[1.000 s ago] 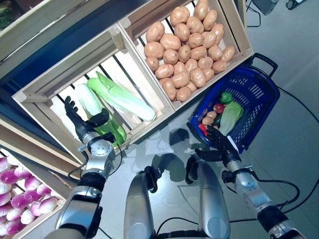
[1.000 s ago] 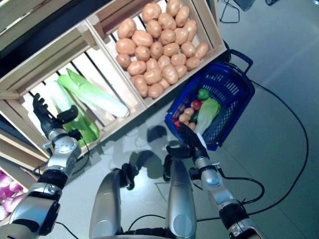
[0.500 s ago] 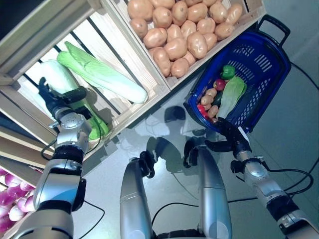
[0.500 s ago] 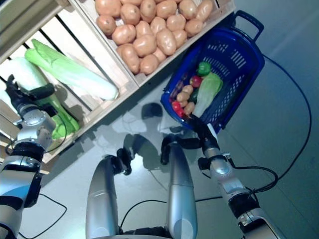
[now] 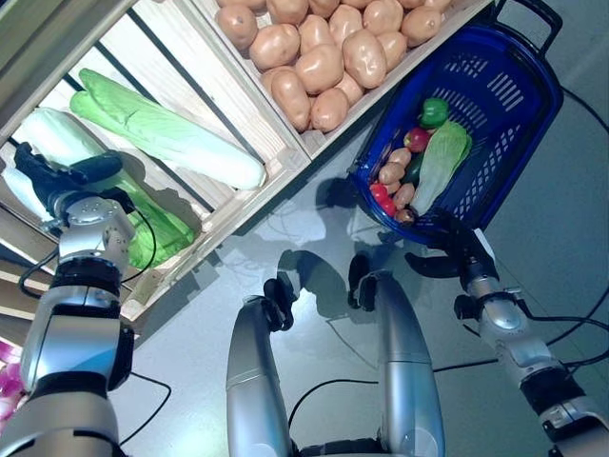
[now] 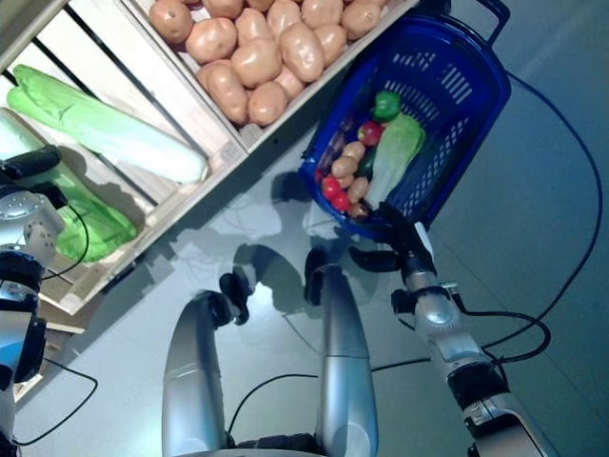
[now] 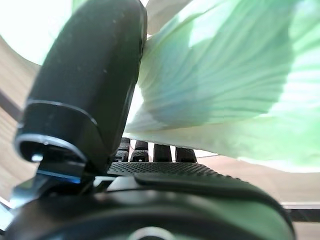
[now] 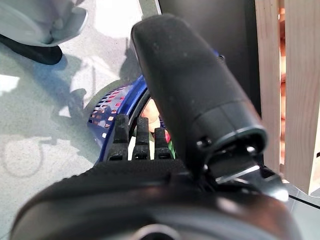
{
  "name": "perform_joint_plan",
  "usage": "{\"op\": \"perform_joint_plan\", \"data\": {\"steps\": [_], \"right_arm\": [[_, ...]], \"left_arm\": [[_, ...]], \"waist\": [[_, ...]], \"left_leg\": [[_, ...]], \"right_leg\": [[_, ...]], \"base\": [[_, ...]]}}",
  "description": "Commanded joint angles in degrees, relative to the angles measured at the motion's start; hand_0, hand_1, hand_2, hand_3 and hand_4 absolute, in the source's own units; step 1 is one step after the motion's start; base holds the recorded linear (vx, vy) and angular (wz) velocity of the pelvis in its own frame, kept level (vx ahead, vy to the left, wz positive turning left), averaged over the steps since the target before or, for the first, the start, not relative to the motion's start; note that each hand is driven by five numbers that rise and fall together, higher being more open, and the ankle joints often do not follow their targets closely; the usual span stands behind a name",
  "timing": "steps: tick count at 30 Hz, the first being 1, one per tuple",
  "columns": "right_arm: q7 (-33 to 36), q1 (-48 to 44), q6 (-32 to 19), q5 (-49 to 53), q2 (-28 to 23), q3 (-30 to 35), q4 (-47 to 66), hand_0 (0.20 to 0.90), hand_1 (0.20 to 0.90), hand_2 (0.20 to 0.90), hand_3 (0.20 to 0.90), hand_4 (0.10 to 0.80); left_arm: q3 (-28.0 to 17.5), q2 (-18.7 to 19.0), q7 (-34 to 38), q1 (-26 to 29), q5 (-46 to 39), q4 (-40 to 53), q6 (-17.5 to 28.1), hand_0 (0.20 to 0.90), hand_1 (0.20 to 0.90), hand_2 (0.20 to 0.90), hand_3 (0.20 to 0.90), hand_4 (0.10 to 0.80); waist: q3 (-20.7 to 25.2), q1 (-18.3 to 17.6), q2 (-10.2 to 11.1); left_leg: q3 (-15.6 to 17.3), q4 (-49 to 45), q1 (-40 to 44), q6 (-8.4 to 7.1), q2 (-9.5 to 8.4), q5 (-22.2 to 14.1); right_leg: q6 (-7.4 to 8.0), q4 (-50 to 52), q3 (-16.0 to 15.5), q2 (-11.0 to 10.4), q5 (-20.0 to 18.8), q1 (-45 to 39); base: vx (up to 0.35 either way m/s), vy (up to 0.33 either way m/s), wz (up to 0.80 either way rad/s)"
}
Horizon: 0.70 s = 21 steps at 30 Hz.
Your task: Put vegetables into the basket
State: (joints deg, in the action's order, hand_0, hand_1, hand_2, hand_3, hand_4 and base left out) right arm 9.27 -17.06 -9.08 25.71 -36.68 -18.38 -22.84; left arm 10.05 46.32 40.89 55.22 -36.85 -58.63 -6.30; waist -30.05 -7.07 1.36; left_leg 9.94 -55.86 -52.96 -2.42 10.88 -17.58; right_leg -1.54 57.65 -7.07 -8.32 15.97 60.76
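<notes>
The blue basket (image 5: pixel 495 95) stands on the floor by the crates and holds a green pepper (image 5: pixel 433 111), a small cabbage (image 5: pixel 440 164), tomatoes and small potatoes. My right hand (image 5: pixel 455 255) is open at the basket's near rim, fingers straight toward it, and holds nothing; the right wrist view shows the basket (image 8: pixel 115 100) past the fingers. My left hand (image 5: pixel 59 186) is inside the cabbage crate, open, lying among the cabbages. A long pale cabbage (image 5: pixel 166 129) lies beside it. In the left wrist view the thumb (image 7: pixel 90 90) rests against a cabbage leaf (image 7: pixel 220 80), the fingers straight beneath it.
A wooden crate full of potatoes (image 5: pixel 324 57) stands between the cabbage crate and the basket. A darker green cabbage (image 5: pixel 157 228) lies near the crate's front board (image 5: pixel 228 214). Grey floor spreads in front of the crates.
The whole picture has shifted, so the camera has moved. My left hand has edged further in against the cabbages. My right hand stays at the basket's near rim.
</notes>
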Motion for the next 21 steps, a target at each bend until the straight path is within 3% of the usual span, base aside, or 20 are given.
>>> {"op": "perform_joint_plan", "data": {"steps": [1, 6, 12, 16, 21], "right_arm": [[3.08, 0.85, -4.68, 2.55, -3.85, 4.27, 5.75, 0.9, 0.9, 0.9, 0.9, 0.8], [2.13, 0.87, -6.38, 3.0, -4.14, 4.49, 5.34, 0.9, 0.9, 0.9, 0.9, 0.8], [1.5, 1.26, -6.85, 1.85, -3.33, 3.3, 6.47, 0.9, 0.9, 0.9, 0.9, 0.8], [2.14, 0.86, -6.48, 2.2, -2.65, 2.39, 7.16, 0.9, 0.9, 0.9, 0.9, 0.8], [1.9, 1.44, -6.91, 2.86, -1.0, 1.66, 6.53, 0.9, 0.9, 0.9, 0.9, 0.8]], "left_arm": [[4.48, 6.41, -2.14, 10.11, 1.34, 0.06, 1.96, 0.3, 0.3, 0.3, 0.3, 0.4], [4.35, 7.17, -3.51, 10.4, -0.09, 0.79, 5.28, 0.3, 0.3, 0.3, 0.3, 0.4], [3.88, 6.9, -5.83, 9.35, -1.49, 1.56, 5.28, 0.3, 0.3, 0.3, 0.3, 0.4], [3.08, 6.76, -8.36, 6.68, -0.98, 1.73, 6.67, 0.3, 0.3, 0.3, 0.3, 0.4], [1.11, 6.1, -12.05, 2.18, -0.3, 4.63, 8.84, 0.3, 0.3, 0.3, 0.3, 0.4]], "waist": [[0.25, -3.08, 0.25], [0.25, -3.16, 0.25], [0.25, -3.25, 0.51], [0.25, -2.98, 0.38], [0.25, -2.09, 0.13]], "left_leg": [[4.65, 2.43, 0.41, 2.68, -1.01, -2.75], [5.56, 3.66, 2.41, 2.55, -0.6, -2.84], [6.56, 6.05, 7.73, 2.36, -0.45, -2.57], [7.01, 9.41, 14.09, 1.94, -1.14, -2.06], [7.28, 10.76, 20.93, 2.53, -1.91, -2.52]], "right_leg": [[1.38, -4.52, 1.29, -2.61, 1.04, -4.46], [1.42, -6.06, 0.97, -2.37, 0.94, -6.14], [1.6, -8.55, 0.64, -2.12, 0.84, -11.25], [1.88, -11.35, -0.11, -2.04, 0.99, -17.62], [1.56, -11.37, -0.95, -2.65, 2.33, -24.25]], "base": [[0.011, 0.016, -0.07], [0.002, 0.004, -0.01], [0.009, -0.036, -0.03], [0.0, -0.076, -0.09], [-0.015, -0.098, -0.11]]}}
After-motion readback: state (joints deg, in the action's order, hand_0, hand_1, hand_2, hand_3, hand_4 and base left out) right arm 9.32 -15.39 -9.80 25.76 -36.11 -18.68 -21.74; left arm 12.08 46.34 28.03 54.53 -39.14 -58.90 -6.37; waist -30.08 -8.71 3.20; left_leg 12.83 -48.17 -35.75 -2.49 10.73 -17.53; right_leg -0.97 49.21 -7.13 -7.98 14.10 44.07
